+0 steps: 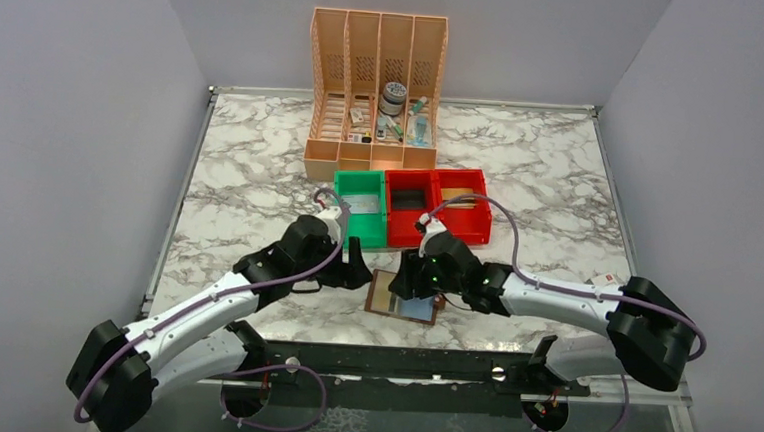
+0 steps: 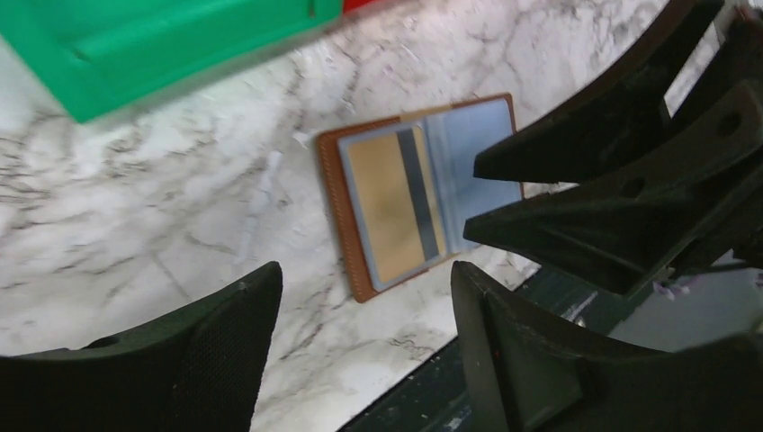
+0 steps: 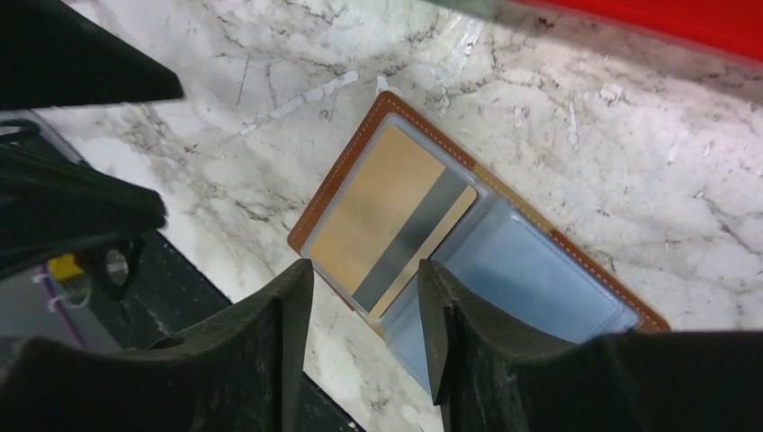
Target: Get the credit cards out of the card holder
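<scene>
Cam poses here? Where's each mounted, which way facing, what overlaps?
Top external: above and behind the bases, looking down on the table; both arms show, left gripper and right gripper by the open card holder.
Left wrist: looks down between own fingers at the card holder; right gripper shows at right.
Right wrist: looks down past own fingers at the card holder; left gripper at left.
Shared: card holder with tan card.

table [image 1: 239, 187], marble | card holder [image 3: 540, 270] | organiser [image 1: 377, 75] | green bin [image 1: 360, 183] | red bins [image 1: 439, 174], seemingly two
</scene>
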Motion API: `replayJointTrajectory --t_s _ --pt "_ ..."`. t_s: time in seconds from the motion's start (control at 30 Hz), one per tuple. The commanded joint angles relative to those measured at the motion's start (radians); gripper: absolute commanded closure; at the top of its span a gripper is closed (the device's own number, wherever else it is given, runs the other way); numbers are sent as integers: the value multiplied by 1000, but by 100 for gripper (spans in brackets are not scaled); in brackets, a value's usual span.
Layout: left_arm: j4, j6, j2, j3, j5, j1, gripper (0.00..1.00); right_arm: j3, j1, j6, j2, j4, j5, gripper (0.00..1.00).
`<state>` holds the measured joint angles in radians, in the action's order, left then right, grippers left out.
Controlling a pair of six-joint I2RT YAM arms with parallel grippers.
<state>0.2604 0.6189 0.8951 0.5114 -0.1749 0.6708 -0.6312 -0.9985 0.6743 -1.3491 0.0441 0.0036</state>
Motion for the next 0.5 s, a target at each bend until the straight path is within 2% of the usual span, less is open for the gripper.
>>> replayJointTrajectory --t_s 0.0,0.13,0.27,0.47 --pt "-194 101 51 -35 -71 86 32 94 37 75 43 -134 -127 56" --pt "-250 140 122 -50 -21 136 38 170 95 128 50 -244 -227 68" --pt "-331 180 171 -90 5 161 46 189 124 154 30 -309 -291 70" --pt "-395 197 249 -110 17 172 50 188 149 160 -25 -341 -290 72"
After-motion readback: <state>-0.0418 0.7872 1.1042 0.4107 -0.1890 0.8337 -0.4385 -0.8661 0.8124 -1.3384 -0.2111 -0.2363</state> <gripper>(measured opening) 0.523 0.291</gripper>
